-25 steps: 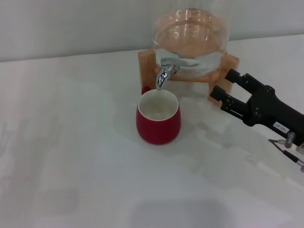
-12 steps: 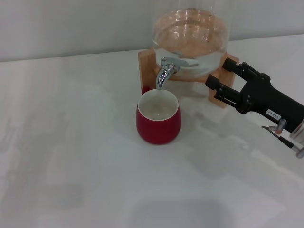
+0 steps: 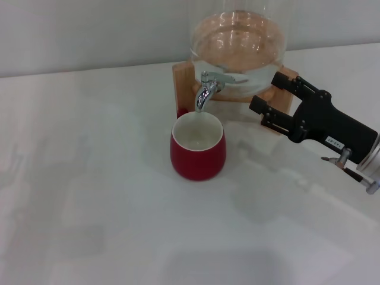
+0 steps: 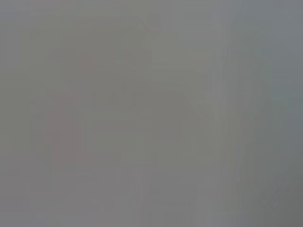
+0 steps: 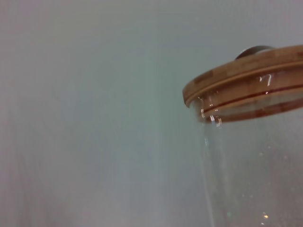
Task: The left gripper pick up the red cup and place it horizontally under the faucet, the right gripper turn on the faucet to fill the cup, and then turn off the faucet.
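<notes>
The red cup [image 3: 198,147] stands upright on the white table, its cream inside showing, directly below the spout of the chrome faucet [image 3: 207,89]. The faucet is fixed to a round clear glass jar [image 3: 237,44] on a wooden stand [image 3: 184,80]. My right gripper [image 3: 268,95] is open, its two black jaws pointing left toward the faucet, in front of the stand's right side and apart from the lever. The left gripper is out of view; the left wrist view shows only plain grey. The right wrist view shows the jar's wooden lid [image 5: 246,78] and glass wall.
The white table [image 3: 107,196] spreads wide to the left and front of the cup. A grey wall stands behind the jar. The right arm's silver wrist [image 3: 368,166] sits at the right edge of the head view.
My right gripper has moved left and a little farther back, toward the faucet, still open. The cup and the faucet have not moved.
</notes>
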Action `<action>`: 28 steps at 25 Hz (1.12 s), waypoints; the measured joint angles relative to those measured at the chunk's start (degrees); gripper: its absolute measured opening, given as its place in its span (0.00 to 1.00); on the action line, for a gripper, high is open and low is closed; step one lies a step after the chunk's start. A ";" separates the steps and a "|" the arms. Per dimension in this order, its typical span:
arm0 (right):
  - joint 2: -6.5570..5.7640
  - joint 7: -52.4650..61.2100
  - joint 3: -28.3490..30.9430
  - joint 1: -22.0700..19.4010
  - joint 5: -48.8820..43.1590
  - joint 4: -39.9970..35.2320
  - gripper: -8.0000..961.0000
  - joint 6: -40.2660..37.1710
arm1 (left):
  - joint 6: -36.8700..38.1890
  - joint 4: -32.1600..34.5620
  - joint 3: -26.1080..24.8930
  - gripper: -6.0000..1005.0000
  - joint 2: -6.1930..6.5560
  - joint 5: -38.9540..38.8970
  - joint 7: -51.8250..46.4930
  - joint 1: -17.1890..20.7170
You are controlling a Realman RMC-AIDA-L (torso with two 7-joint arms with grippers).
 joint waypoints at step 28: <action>0.30 4.18 -3.58 3.89 -0.01 -1.33 0.86 3.48 | -0.31 -0.11 0.18 0.87 -0.05 0.85 -0.02 -0.46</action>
